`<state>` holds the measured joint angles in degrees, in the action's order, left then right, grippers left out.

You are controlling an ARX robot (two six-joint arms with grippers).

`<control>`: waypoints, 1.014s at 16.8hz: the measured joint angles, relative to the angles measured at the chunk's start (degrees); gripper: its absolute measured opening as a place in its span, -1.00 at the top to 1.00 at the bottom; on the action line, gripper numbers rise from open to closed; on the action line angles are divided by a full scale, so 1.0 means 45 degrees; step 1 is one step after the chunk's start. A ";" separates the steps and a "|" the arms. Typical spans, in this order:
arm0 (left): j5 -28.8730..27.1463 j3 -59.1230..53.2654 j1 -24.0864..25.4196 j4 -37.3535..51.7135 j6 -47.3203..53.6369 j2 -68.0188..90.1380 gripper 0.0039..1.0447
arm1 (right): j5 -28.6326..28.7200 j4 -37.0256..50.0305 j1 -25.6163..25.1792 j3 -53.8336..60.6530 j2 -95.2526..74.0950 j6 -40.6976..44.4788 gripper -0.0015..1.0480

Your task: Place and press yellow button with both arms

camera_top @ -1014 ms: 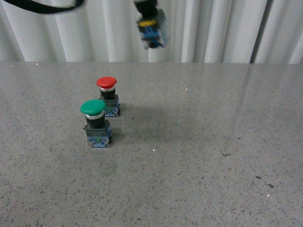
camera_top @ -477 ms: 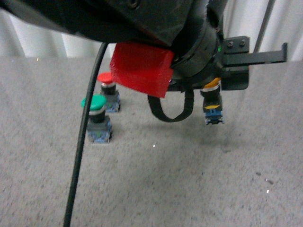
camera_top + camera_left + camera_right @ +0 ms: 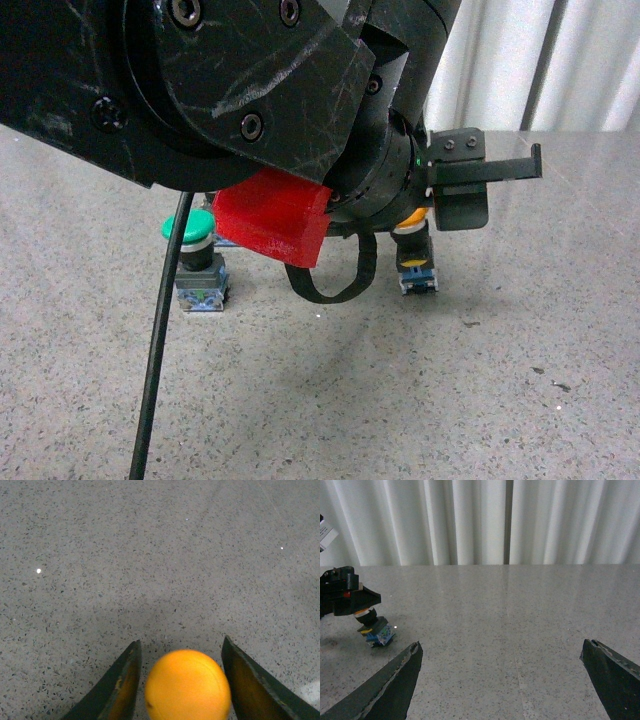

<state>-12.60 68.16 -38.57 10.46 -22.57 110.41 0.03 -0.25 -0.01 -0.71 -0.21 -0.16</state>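
White pleated curtain (image 3: 470, 520) behind grey speckled tabletop (image 3: 545, 630).

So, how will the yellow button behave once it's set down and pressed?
Probably tippy: the yellow button is tall over a small blue block. It looks rigid. Its smooth domed cap could let an off-centre press slide off.

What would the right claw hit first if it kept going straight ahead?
The right gripper would likely meet the table, then the white curtain; depth is unclear. The yellow button is held in the left gripper.
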 joint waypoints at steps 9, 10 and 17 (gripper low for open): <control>-0.0189 -0.0724 0.0228 0.2040 0.1224 -0.1617 -0.88 | 0.0000 0.0000 0.0000 0.0000 0.0000 -0.0005 -0.87; -0.0500 -0.1253 0.0578 0.2725 0.2118 -0.2696 -0.88 | 0.0000 0.0000 0.0000 0.0000 0.0000 -0.0005 -0.87; -0.1855 -0.5659 0.3589 0.4551 0.8053 -0.9632 -0.88 | 0.0000 0.0000 0.0000 0.0000 0.0000 -0.0005 -0.87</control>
<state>-20.95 42.70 -22.41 30.94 13.67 67.07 0.03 -0.25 -0.01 -0.71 -0.21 -0.19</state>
